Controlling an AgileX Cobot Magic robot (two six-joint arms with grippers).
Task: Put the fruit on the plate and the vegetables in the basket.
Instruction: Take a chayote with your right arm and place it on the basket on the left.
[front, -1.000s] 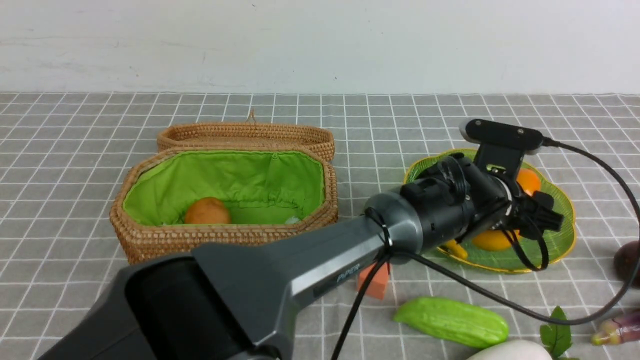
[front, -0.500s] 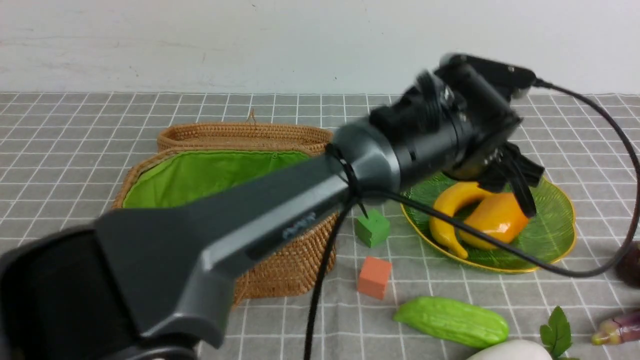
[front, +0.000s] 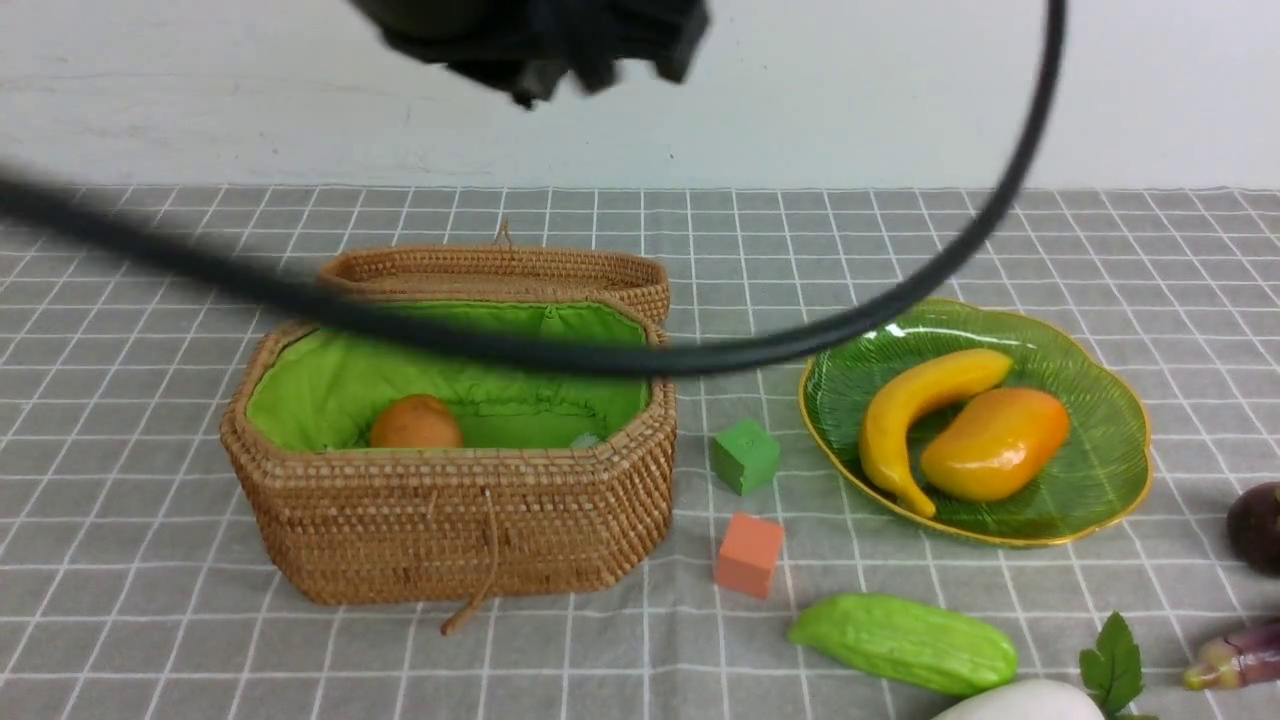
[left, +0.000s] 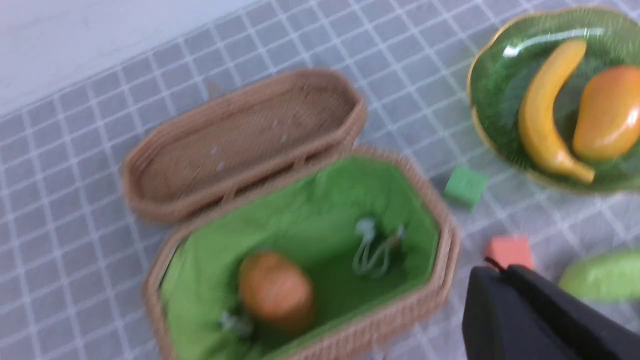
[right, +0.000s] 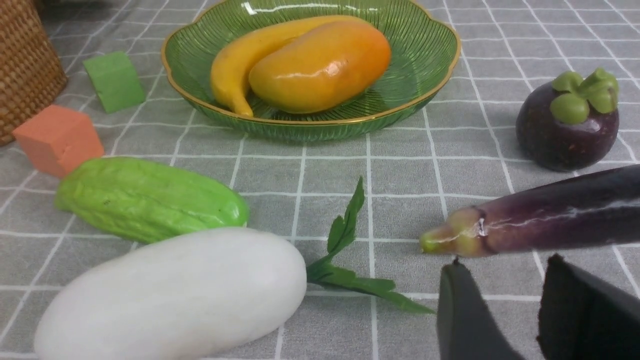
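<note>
The fruit is split: we see the banana (front: 900, 410) and the mango (front: 995, 443) touching each other on the plate (front: 1100, 400), while the mangosteen (right: 565, 130) sits on the cloth outside it.

Our left gripper (left: 500, 285) hangs high above the table, its jaws pressed together on nothing. Beneath it stands the open basket (front: 450, 520), with the potato (left: 275, 290) on its green lining and the lid (left: 240, 145) lying back on the far side. The plate is off to this gripper's right.

Our right gripper (right: 504, 262) is low over the cloth, jaws spread and empty. The eggplant (right: 560, 215) lies crosswise just ahead of its fingertips, and the mangosteen is beyond that. To this gripper's left lie the white piece (right: 175, 295) with its leaves and the gourd (right: 150, 197) just beside it. The plate is farther ahead.
</note>
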